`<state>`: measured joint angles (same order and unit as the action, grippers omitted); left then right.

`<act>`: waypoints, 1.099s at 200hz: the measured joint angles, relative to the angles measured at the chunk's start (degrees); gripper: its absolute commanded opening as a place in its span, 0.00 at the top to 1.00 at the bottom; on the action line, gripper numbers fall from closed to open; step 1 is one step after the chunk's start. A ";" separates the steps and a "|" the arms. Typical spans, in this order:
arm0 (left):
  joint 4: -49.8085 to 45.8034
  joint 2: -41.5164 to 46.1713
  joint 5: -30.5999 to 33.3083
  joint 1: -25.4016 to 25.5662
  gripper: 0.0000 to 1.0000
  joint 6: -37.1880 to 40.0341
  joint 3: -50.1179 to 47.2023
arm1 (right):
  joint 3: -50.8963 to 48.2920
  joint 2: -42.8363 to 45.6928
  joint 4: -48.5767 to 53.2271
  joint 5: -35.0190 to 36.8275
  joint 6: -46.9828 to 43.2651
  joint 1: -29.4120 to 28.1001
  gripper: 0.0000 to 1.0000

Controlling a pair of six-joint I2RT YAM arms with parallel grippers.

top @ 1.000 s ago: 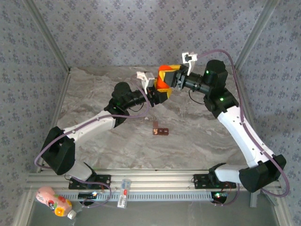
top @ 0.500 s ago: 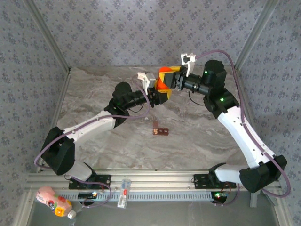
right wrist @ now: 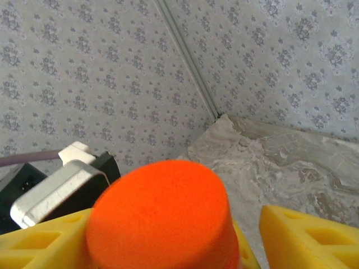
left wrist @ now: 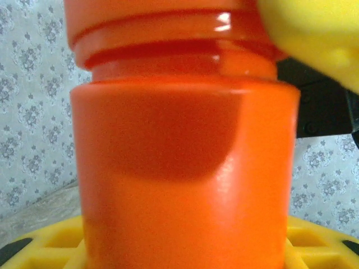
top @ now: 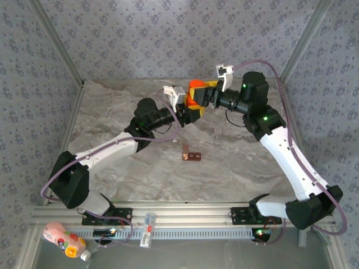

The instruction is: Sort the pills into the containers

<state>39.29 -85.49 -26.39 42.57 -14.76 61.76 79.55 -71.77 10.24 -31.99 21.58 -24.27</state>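
An orange bottle is held in the air over the back middle of the table. My left gripper is shut on its body, and yellow fingers show on both sides of its base. My right gripper is open around the orange cap. Its right finger stands clear of the cap with marble showing in the gap. The containers, a small dark reddish-brown strip, lie on the marble table in front of both grippers. The pills are hidden.
Patterned walls and metal posts close in the table at the back and sides. A pink bottle lies on the front ledge at the near left. A small clear item sits on the front rail.
My right gripper's jaws have spread away from the cap. The left gripper keeps its hold on the bottle, which has barely moved.
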 measured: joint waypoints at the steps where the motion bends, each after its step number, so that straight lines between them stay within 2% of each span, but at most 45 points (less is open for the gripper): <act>1: 0.04 0.00 0.04 0.00 1.00 0.00 0.00 | 0.00 0.04 0.11 -0.22 -0.04 0.11 0.21; 31: 0.94 0.02 0.28 -0.02 1.00 0.02 0.00 | 0.00 2.38 1.36 -2.19 0.63 2.71 0.14; 69: 1.29 0.35 0.26 -0.02 1.00 0.22 0.00 | 0.09 6.05 1.05 -4.66 1.55 6.19 0.14; 104: 1.29 0.44 -1.09 -0.02 1.00 0.20 0.00 | 2.58 4.02 1.14 -7.56 1.57 8.22 0.16; 158: 1.27 0.44 -4.24 -0.04 1.00 0.15 0.00 | 3.65 0.02 0.72 -10.56 2.38 7.80 0.17; 220: 1.25 0.44 -4.61 -0.07 1.00 0.15 0.00 | 3.65 -0.44 0.35 -10.97 2.62 5.66 0.18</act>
<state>40.53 -85.06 -31.00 42.50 -14.61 61.76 83.20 -72.20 10.59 -42.96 24.21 -18.61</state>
